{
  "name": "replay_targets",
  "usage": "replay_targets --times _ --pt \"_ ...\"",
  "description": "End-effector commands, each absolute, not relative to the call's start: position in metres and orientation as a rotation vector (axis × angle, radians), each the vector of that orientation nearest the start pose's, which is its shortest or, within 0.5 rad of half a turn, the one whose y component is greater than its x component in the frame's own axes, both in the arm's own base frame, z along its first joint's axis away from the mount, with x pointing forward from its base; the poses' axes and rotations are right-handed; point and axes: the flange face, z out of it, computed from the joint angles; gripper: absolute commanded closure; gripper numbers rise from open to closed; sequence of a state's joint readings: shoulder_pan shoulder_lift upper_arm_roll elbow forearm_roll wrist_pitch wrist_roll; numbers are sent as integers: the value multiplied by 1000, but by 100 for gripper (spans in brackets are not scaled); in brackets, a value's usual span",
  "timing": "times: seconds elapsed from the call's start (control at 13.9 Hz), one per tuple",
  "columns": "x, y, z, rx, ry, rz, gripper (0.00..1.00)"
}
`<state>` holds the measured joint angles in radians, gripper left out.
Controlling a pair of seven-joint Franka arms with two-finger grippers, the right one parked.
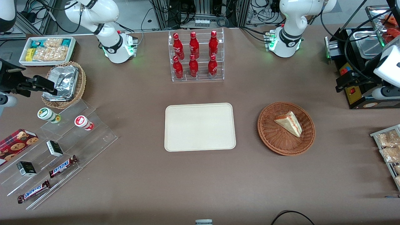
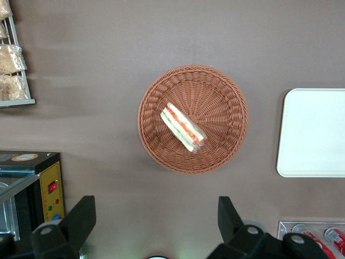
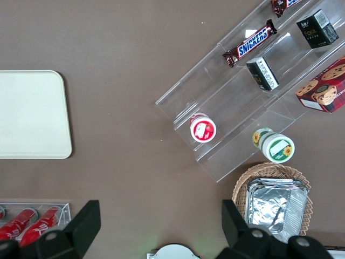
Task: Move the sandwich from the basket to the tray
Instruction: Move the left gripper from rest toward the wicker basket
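The sandwich [image 1: 289, 123] [image 2: 183, 128], a pale triangular wedge with red and green layers along its cut edge, lies in the round reddish-brown wicker basket [image 1: 272, 137] [image 2: 221, 102]. The cream tray [image 1: 200, 127] [image 2: 312, 132] lies flat beside the basket, toward the parked arm's end, with nothing on it. My gripper [image 1: 342, 82] [image 2: 155, 216] hangs high above the table, farther from the front camera than the basket and toward the working arm's end. It is open, with only bare table between its black fingers [image 2: 82, 215].
A clear rack of red bottles [image 1: 196, 56] stands farther from the front camera than the tray. A black appliance [image 1: 359, 93] sits off to one side of my gripper. A wire rack of snack packets [image 1: 389, 150] lies at the working arm's end. A stepped clear display [image 1: 62, 150] and a tan foil-packet basket [image 1: 64, 84] stand at the parked arm's end.
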<state>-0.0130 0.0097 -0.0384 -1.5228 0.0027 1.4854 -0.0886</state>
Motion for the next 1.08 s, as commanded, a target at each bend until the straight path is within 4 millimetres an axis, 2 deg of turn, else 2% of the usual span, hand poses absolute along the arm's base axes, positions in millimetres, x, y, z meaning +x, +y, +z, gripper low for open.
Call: replay_targets --times 0.0,0.22,0.36,0.65,0.72,0.86,1.01 --pt "544 -26 632 -3121 -35 85 0" --pt "548 -25 627 -3116 -52 93 0" --pt "550 -25 614 -3113 -77 95 0" --pt "551 -34 568 -3080 -449 42 0" --pt "548 -45 553 -3068 -523 28 0" --pt "542 -51 518 -3018 -742 30 0" --pt "530 -57 487 -2992 -871 -11 0"
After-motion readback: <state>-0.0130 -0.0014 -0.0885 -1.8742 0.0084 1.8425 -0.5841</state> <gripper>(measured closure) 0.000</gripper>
